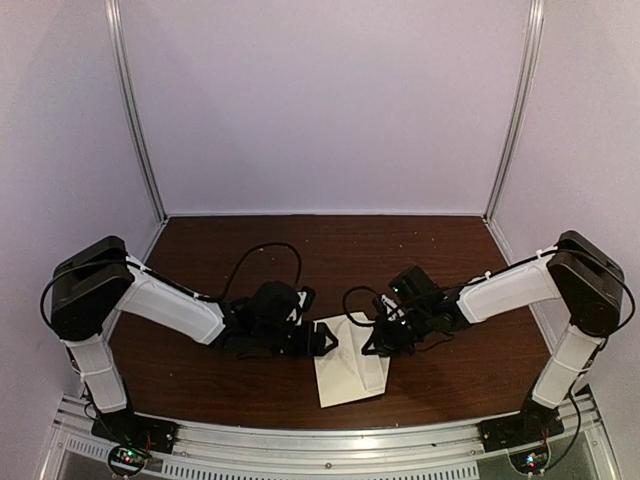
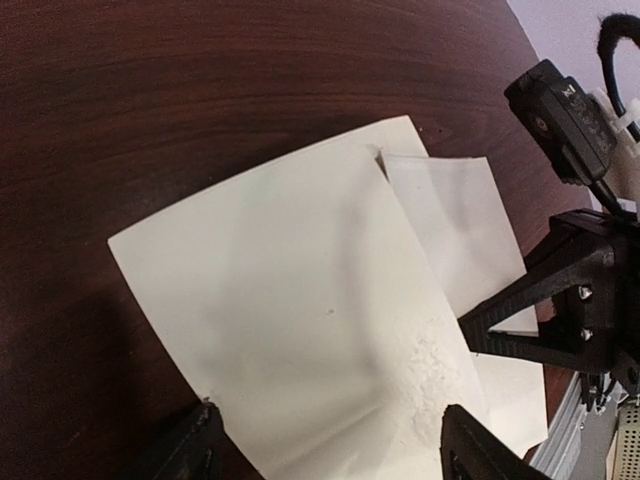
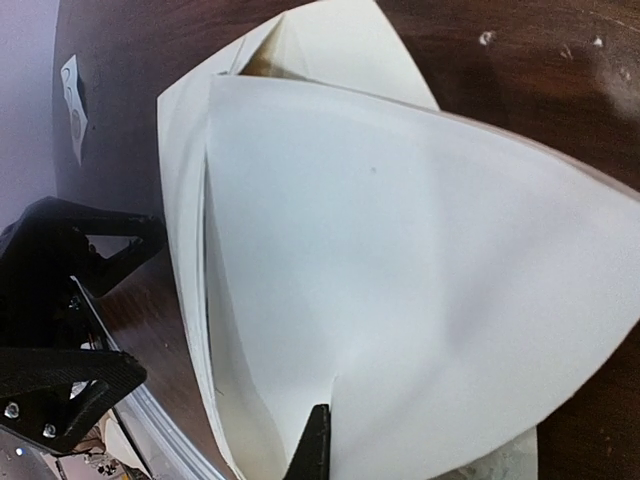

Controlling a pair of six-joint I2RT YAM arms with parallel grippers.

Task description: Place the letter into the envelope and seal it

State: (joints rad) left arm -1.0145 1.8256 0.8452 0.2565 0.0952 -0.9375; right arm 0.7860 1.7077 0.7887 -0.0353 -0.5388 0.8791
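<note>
The cream envelope (image 1: 350, 372) lies flat near the table's front edge, between both arms. In the left wrist view the envelope (image 2: 290, 290) fills the middle, and a whiter sheet, the letter (image 2: 450, 210), sticks out from under its far right edge. My left gripper (image 2: 325, 440) is open, its fingertips (image 2: 200, 440) resting at the envelope's near edge; it also shows from above (image 1: 325, 342). My right gripper (image 1: 376, 342) is at the envelope's right side. In the right wrist view one finger (image 3: 315, 445) is clamped on the bowed white letter (image 3: 400, 250); the other finger is hidden under the paper.
The small white piece with round holes in the right wrist view is the camera mount on my left gripper. The metal rail of the table's front edge (image 1: 330, 440) runs close in front of the envelope. Purple walls enclose the table on three sides.
</note>
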